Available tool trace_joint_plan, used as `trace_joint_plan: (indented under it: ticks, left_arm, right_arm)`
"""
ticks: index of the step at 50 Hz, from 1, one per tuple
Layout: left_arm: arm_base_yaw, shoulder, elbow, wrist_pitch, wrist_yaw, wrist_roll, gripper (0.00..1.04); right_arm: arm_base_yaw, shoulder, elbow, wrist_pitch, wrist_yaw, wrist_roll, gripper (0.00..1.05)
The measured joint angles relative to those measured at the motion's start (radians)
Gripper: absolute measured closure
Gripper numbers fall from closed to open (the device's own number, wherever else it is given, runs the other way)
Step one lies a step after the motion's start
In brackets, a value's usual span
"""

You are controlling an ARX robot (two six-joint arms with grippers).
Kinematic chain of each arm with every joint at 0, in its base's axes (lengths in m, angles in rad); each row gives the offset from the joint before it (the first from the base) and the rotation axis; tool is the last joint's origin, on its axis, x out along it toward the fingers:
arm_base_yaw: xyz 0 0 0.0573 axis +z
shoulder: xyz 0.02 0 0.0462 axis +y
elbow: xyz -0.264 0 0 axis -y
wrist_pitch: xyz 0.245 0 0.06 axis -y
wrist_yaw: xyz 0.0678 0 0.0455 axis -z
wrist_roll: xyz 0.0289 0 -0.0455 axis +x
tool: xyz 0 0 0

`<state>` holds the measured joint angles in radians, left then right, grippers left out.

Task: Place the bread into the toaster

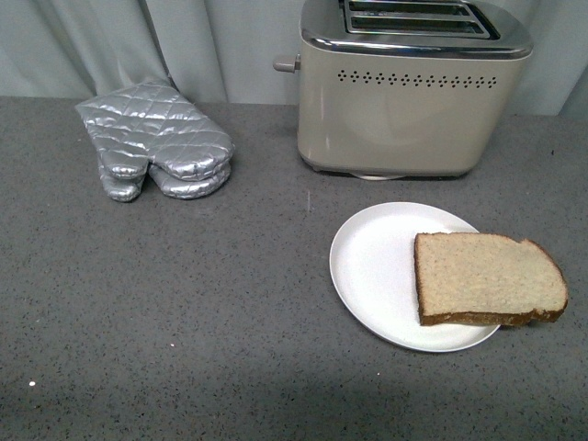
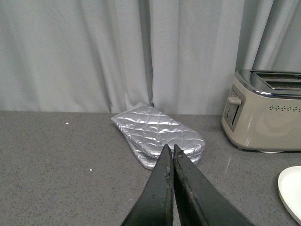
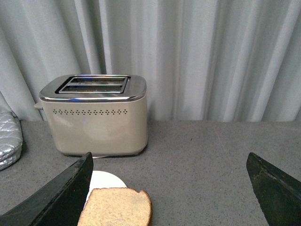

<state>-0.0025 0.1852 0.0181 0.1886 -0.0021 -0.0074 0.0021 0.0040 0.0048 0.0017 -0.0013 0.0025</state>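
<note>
The bread, a flat light-brown slice with a dark crust, lies on a round white plate and overhangs its right rim. It also shows in the right wrist view. The beige toaster with a chrome top stands behind the plate; its two slots are empty. It shows in the right wrist view and the left wrist view. My right gripper is open wide above the table, the bread by its left finger. My left gripper is shut and empty. Neither arm shows in the front view.
A silver quilted oven mitt lies at the back left of the grey speckled table, just beyond my left gripper in the left wrist view. A grey curtain hangs behind the table.
</note>
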Motion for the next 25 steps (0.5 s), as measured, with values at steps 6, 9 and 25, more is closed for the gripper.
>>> trace_joint_plan:
  ticks: [6,9,25]
  left_arm:
    - [0.000,-0.097,0.000,-0.127,0.001,0.000,1.01]
    - [0.000,-0.153,0.000,-0.178,0.002,0.000,1.01]
    - [0.000,-0.180,0.000,-0.186,0.002,0.000,0.62]
  right_arm:
    - [0.000,0.000,0.000,0.000,0.000,0.000,0.10]
    - [0.000,0.000,0.000,0.000,0.000,0.000,0.10]
    - [0.000,0.000,0.000,0.000,0.000,0.000,0.10]
